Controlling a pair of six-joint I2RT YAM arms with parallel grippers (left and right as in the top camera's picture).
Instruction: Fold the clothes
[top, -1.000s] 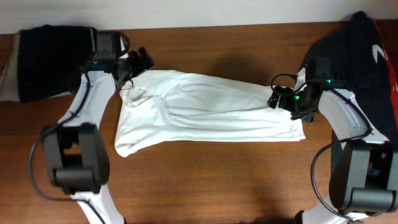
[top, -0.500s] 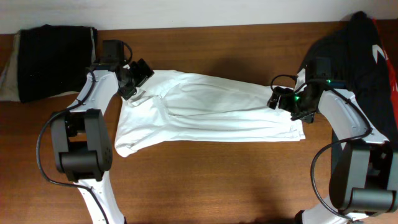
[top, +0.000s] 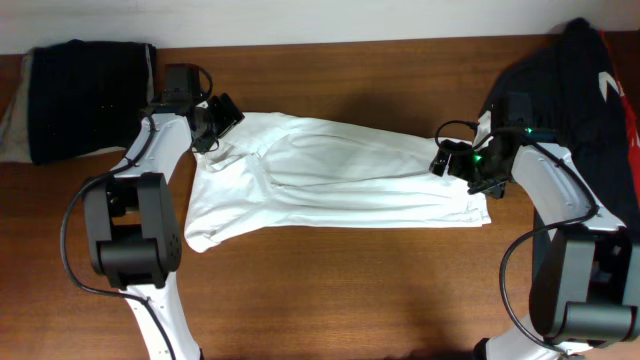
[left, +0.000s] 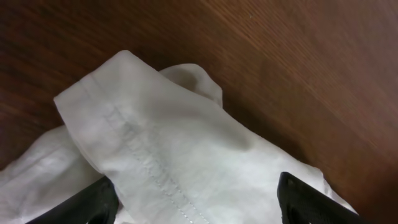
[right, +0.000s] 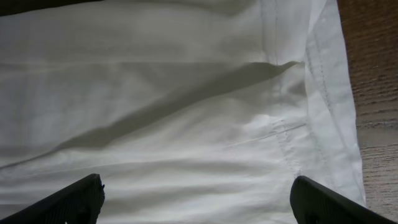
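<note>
The white T-shirt (top: 330, 180) lies folded lengthwise across the middle of the wooden table. My left gripper (top: 212, 128) is open over the shirt's upper left corner. In the left wrist view a hemmed white edge (left: 155, 155) lies between the spread fingers (left: 199, 202). My right gripper (top: 452, 160) is open over the shirt's right end. In the right wrist view the white cloth (right: 186, 124) with a stitched hem fills the space between the wide-apart fingers (right: 196, 199). Neither gripper holds the cloth.
A folded black and beige bundle (top: 70, 95) lies at the back left corner. A black garment with red and white marks (top: 590, 80) lies at the back right, beside the right arm. The bare wooden table (top: 350, 290) runs along the front.
The left arm lowered over the shirt's upper left corner, then held nearly still. The right arm and the shirt have not moved.
</note>
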